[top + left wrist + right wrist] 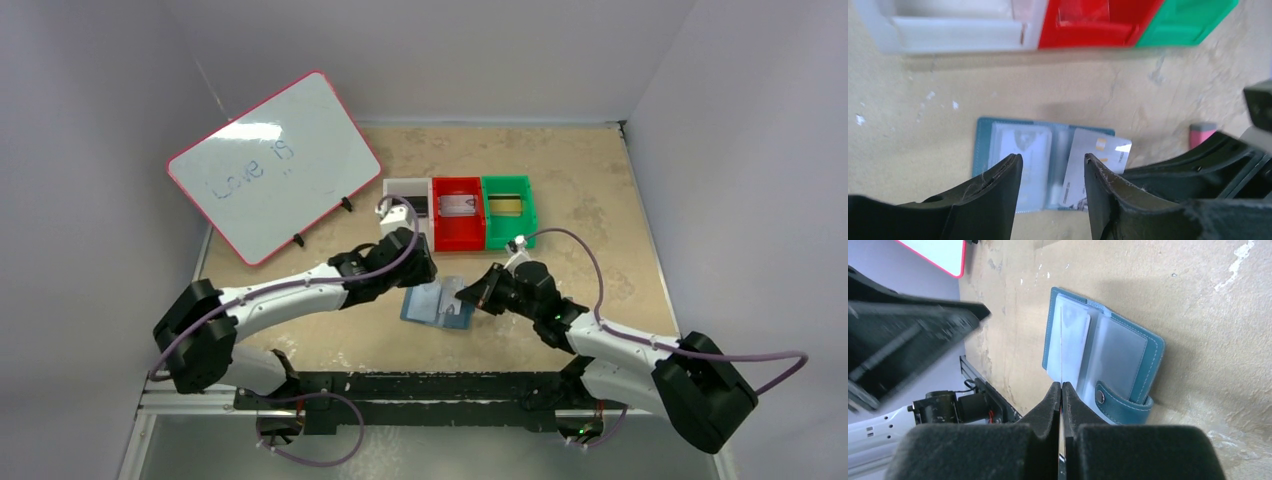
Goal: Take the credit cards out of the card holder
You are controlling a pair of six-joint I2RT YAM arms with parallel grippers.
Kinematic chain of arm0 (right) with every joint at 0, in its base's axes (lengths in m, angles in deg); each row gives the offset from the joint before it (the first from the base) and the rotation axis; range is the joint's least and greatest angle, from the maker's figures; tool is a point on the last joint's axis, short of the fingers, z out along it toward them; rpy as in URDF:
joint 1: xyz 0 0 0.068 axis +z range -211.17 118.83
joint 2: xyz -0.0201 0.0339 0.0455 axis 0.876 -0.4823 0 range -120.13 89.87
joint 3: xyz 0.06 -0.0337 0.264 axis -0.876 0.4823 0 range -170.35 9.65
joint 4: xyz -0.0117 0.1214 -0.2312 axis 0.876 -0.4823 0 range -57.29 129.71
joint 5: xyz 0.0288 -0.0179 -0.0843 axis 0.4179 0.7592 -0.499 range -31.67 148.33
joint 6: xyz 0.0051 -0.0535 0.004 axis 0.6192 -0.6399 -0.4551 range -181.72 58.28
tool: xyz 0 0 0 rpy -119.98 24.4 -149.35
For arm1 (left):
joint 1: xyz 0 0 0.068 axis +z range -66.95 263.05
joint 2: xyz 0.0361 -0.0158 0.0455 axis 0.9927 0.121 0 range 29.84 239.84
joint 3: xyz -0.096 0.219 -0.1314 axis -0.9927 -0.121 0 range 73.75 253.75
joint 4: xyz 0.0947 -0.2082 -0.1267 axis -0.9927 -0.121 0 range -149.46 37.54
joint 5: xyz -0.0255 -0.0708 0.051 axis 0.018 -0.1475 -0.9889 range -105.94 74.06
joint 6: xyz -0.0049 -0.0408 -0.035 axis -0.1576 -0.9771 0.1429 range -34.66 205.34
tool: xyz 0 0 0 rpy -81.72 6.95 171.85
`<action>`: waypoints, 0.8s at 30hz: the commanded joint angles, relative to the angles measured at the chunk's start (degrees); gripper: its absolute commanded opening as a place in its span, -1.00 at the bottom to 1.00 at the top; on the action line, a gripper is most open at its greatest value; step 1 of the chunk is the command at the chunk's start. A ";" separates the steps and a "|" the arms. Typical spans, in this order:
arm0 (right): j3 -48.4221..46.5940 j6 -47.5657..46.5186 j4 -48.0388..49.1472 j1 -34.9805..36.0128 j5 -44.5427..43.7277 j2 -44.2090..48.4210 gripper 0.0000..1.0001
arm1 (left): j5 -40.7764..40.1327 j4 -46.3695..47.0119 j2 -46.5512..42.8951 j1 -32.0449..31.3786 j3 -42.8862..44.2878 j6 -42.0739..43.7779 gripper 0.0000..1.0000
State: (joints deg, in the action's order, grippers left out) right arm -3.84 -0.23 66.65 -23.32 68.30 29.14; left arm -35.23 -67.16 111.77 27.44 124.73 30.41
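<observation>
The slate-blue card holder (pixel 425 305) lies open on the table, its tab (pixel 1115 404) at the near side. A silvery credit card (pixel 1098 155) is held slantwise above one half of it. My right gripper (pixel 1061 386) is shut on that card, which shows edge-on (pixel 1061 340) in the right wrist view. My left gripper (pixel 1053 162) hovers open just above the holder (pixel 981 145) with nothing between its fingers. Another pale card (pixel 1020 145) sits under the clear pocket of the other half. In the top view the two grippers (pixel 420 268) (pixel 468 298) flank the holder.
White (pixel 405 190), red (pixel 458 232) and green (pixel 510 232) bins stand in a row behind the holder, each with a card inside. A small pink block (pixel 1202 132) lies to the holder's right. A pink-framed whiteboard (pixel 272 165) leans at the back left.
</observation>
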 commanded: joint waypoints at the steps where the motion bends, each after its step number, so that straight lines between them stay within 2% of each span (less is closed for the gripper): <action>1: -3.68 -4.76 -0.45 -0.13 -0.27 1.02 -1.00 | 6.28 6.46 -6.64 7.24 -4.69 -0.56 -0.01; 7: -4.14 -8.44 2.31 -0.10 0.98 2.77 -1.00 | 6.71 7.70 -12.96 9.04 -8.47 0.47 0.09; 14: -3.91 -9.48 3.01 -0.14 1.14 6.45 -1.00 | 16.31 22.38 -11.82 9.04 -14.75 -1.95 0.13; 24: -4.87 -8.85 4.09 -0.11 2.62 4.59 -1.00 | 22.09 32.96 -9.67 9.03 -18.95 -6.46 0.09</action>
State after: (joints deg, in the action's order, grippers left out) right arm -5.88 -8.27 67.02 -23.32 68.85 34.50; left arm -17.87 -43.66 100.60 36.53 106.55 26.32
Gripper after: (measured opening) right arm 0.007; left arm 0.558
